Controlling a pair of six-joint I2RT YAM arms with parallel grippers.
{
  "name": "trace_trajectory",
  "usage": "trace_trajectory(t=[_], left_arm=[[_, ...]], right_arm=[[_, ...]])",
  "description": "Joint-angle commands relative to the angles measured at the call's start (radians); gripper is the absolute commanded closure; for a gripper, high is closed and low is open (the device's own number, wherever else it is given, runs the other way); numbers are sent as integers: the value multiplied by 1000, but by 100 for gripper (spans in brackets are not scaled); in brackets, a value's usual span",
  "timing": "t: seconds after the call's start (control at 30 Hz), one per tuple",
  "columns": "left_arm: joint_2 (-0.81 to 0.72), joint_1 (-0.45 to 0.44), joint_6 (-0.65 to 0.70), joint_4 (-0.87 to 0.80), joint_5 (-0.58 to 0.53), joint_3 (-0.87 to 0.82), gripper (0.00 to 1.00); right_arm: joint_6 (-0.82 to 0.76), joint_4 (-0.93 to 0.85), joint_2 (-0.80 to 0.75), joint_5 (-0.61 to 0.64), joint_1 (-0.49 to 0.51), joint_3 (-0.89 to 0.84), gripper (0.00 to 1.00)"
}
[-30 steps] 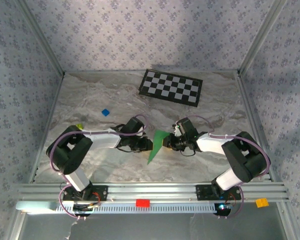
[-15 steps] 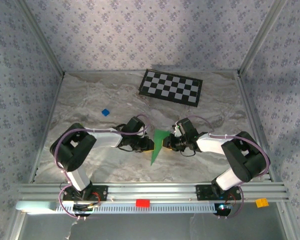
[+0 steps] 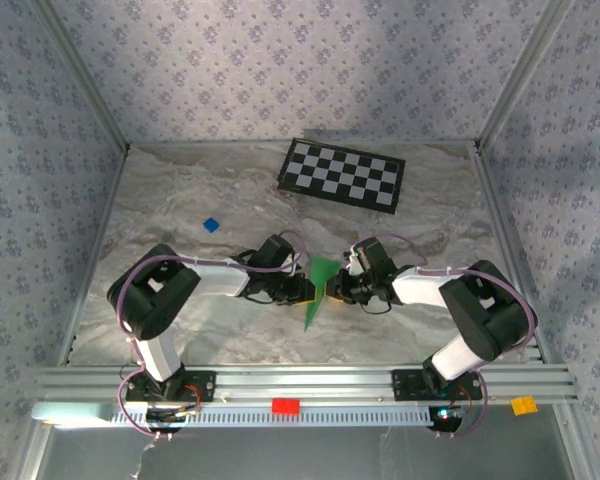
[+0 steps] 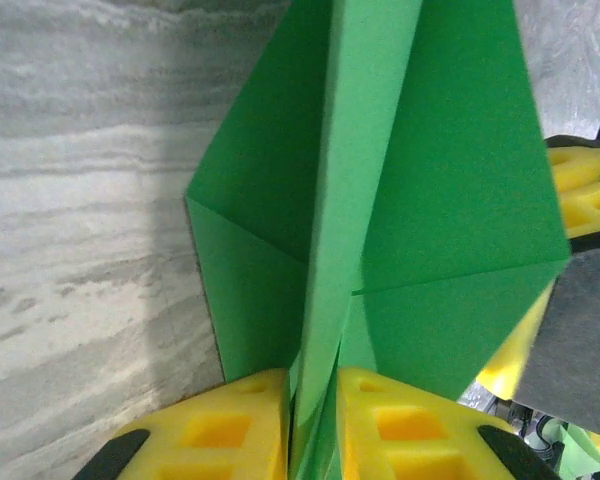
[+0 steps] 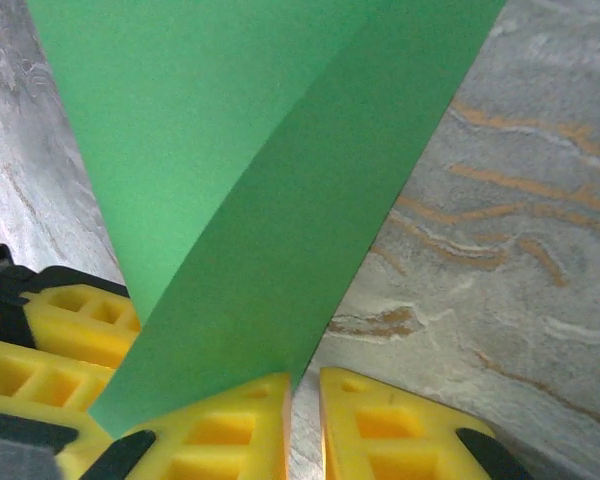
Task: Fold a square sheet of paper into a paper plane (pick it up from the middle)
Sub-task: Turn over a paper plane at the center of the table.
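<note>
Pinching the paper plane (image 3: 317, 298) mid-frame, left fingers (image 4: 220, 432) clamp its centre crease and right fingers (image 5: 230, 432) nip one wing's edge; best to press evenly, without tearing.

Bench (image 3: 180, 200): grey-white marbled top with tan veins.
Checkerboard (image 3: 342, 174): black and white, lying flat at the far side of the bench, slightly skewed.
Blue block (image 3: 211, 224): small, on the left half, well apart from the checkerboard.
Red block (image 3: 285, 406): on the front edge, below the metal rail (image 3: 310, 378).
Orange block (image 3: 523, 405): at the rail's right end.
Walls (image 3: 300, 70): floral wallpaper.
</note>
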Motion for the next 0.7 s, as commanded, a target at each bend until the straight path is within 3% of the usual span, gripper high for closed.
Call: trace_trajectory(t=[0.0,0.2,0.3,0.57,0.67], left_arm=[[17,-11,-10,30,25,18,83],[-30,-13,-7,0,-16,15,95],[-85,-13,21,-94,-103,32,98],[-244,-33,60,-496,-547,123,100],[-262,-36,61,-580,-644,141,100]], right_arm=[[-2,7,10,-11,-3,-10,84],[1,5,-7,-8,-6,-13,84],[1,-5,-31,2,-11,-14,83],[-11,-79,-110,84,-18,-14,82],[-5,-86,-123,99,-15,-11,82]])
